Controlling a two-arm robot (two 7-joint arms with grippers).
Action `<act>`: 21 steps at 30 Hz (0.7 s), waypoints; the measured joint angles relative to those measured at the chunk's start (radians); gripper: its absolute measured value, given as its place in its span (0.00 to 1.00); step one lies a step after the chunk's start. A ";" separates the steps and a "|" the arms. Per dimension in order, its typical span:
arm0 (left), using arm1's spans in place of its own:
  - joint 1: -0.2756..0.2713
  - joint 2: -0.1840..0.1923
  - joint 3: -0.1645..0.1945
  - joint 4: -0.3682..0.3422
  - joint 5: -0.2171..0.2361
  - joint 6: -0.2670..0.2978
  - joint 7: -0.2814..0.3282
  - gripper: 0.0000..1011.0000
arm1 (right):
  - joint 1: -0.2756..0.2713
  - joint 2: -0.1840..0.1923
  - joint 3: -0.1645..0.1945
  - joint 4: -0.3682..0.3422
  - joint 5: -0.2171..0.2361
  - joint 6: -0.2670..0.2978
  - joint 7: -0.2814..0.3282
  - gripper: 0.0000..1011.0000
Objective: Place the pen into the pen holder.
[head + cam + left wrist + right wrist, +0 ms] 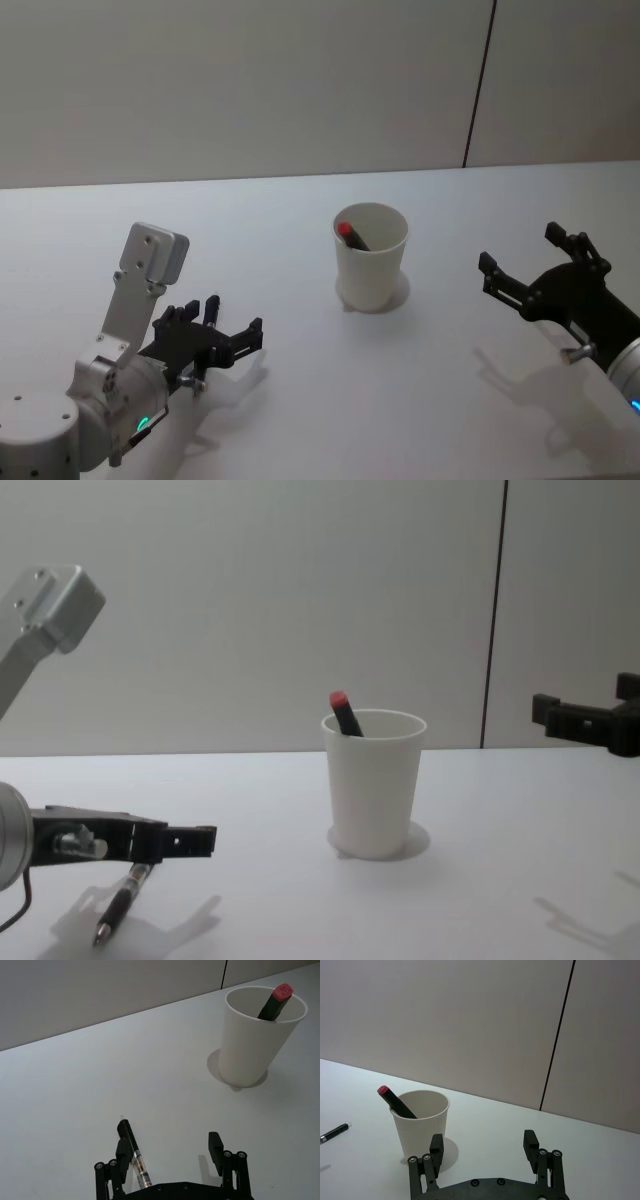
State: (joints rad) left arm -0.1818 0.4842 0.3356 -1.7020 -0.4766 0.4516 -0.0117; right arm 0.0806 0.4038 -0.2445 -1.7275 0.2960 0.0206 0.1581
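Note:
The pen holder (372, 270) (247, 1045) (420, 1127) (373, 790) is a white paper cup standing upright mid-table. A black pen with a red cap (350, 234) (276, 1001) (395, 1101) (344, 712) leans inside it. Another pen (134, 1155) (120, 900) (334, 1132), black with a clear section, lies flat on the table. My left gripper (235, 320) (169, 1145) (170, 842) hovers open just above that pen, which lies close against one finger. Right of the cup, my right gripper (520, 248) (483, 1140) (590, 720) hangs open and empty above the table.
The white table (300, 400) is bare around the cup. A plain grey wall (250, 90) with a dark vertical seam (480, 85) stands behind the table's far edge.

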 joint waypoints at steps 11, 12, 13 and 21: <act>-0.016 -0.011 -0.010 0.023 -0.020 0.043 0.009 0.99 | 0.000 0.000 0.000 0.000 0.000 0.000 0.000 0.99; -0.018 -0.012 -0.011 0.026 -0.020 0.049 0.010 0.99 | 0.000 0.000 0.000 0.000 0.000 0.000 0.000 0.99; -0.018 -0.012 -0.011 0.026 -0.020 0.049 0.010 0.99 | 0.000 0.000 0.000 0.000 0.000 0.000 0.000 0.99; -0.026 -0.020 -0.015 0.041 -0.020 0.085 0.027 0.99 | 0.000 0.000 0.000 0.000 0.000 0.000 0.000 0.99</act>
State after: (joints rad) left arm -0.2078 0.4644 0.3204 -1.6614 -0.4966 0.5361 0.0156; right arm 0.0807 0.4038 -0.2445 -1.7275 0.2960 0.0206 0.1581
